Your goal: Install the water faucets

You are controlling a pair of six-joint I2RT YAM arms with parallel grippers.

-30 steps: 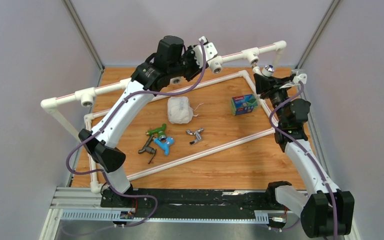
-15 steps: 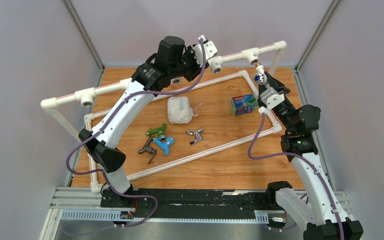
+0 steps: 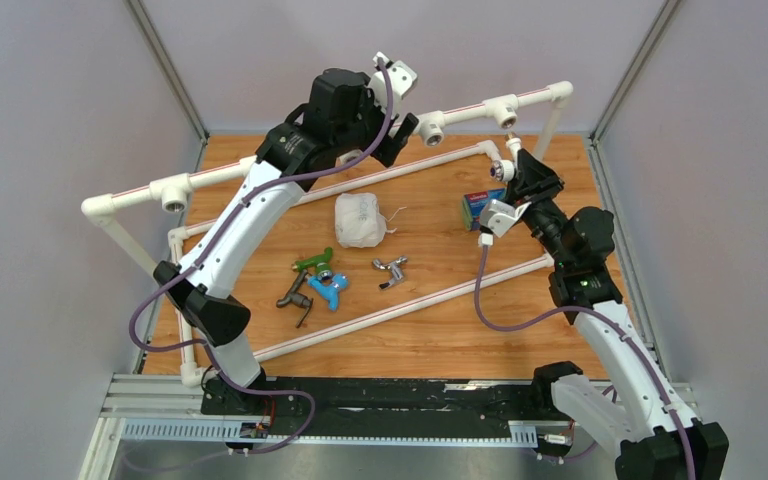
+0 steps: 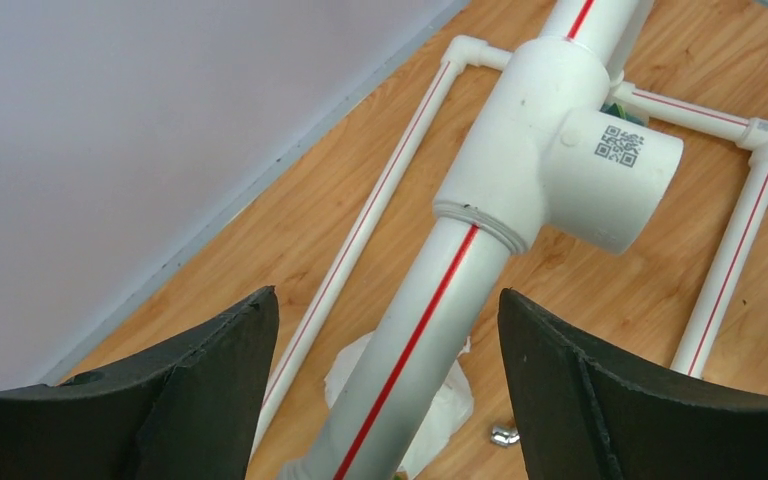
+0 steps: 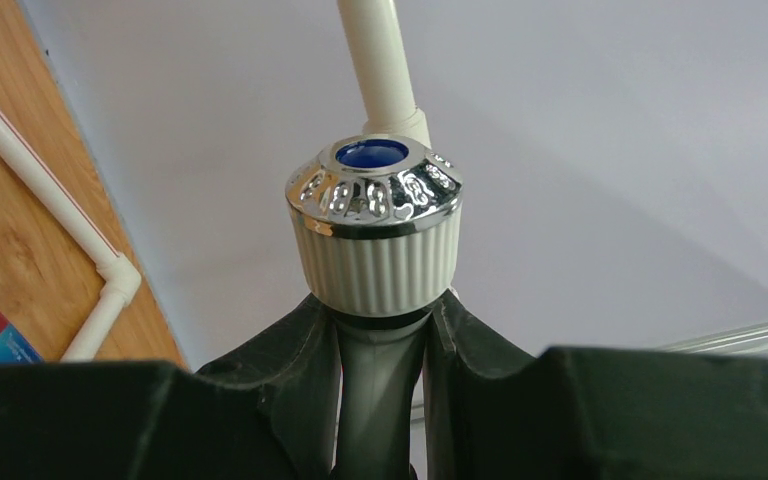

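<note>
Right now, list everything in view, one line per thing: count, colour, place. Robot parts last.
loose faucets: 4; green faucet, blue faucet, dark grey faucet, chrome faucet; mid-table, inside the floor pipe loop
white faucet: 1; white, chrome ring, blue cap; in the right end effector
pipe frame: 1; white, red stripes; raised rail over a floor loop
cloth bundle: 1; white; behind the loose faucets
box: 1; blue-green; right of the bundle
table: 1; wood-grain
left end effector: open, straddling the raised rail
right end effector: shut on the white faucet's stem
</note>
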